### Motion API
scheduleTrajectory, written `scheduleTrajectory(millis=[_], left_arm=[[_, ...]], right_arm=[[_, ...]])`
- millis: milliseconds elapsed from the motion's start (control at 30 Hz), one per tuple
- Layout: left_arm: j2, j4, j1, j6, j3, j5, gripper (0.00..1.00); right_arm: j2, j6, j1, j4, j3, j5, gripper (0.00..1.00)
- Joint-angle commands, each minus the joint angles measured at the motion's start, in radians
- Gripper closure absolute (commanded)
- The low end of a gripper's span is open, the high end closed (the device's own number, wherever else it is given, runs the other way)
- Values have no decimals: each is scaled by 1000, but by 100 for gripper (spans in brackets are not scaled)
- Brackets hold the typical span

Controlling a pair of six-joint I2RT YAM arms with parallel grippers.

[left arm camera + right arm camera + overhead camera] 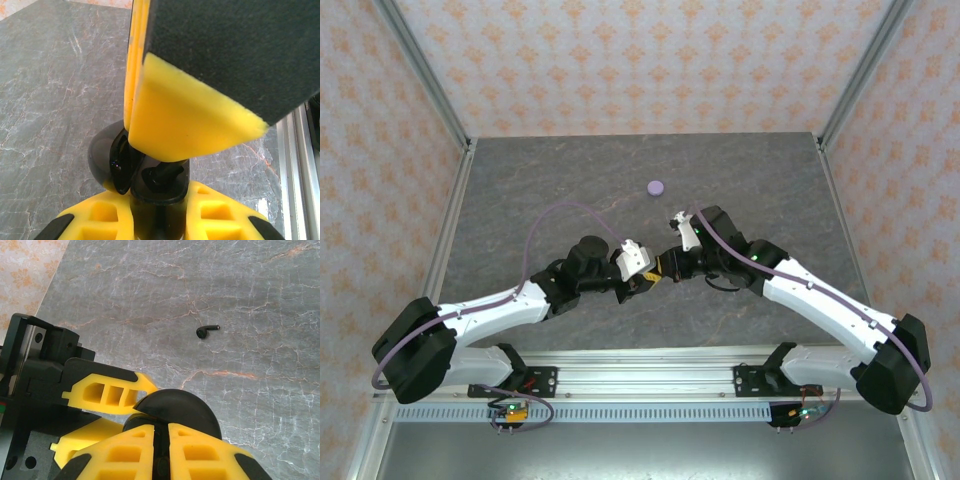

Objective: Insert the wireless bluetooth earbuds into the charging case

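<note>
Right wrist shows you the right claw (161, 427) pressed together at the black case (190, 407) your left claw (157, 202) pinches, one black earbud (206, 331) loose on the bench (250, 300).

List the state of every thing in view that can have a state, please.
left gripper: shut on the black case
right gripper: shut, tips at the black case
black case: open, clamped in the left gripper
black earbud: loose on the table, outside any case
lavender case: on the table, untouched, looks closed
</note>
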Motion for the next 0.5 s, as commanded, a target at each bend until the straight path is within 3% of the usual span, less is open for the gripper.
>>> scheduleTrajectory(millis=[0,300,467], left_arm=[[-11,6,-6,1,41,3,85],[28,-77,-6,-18,59,-187,84],[31,-117,-5,-52,55,-253,84]], right_arm=[[4,12,7,-15,22,47,88],[-49,49,2,-30,9,174,88],[-47,87,-58,-57,-19,231,88]])
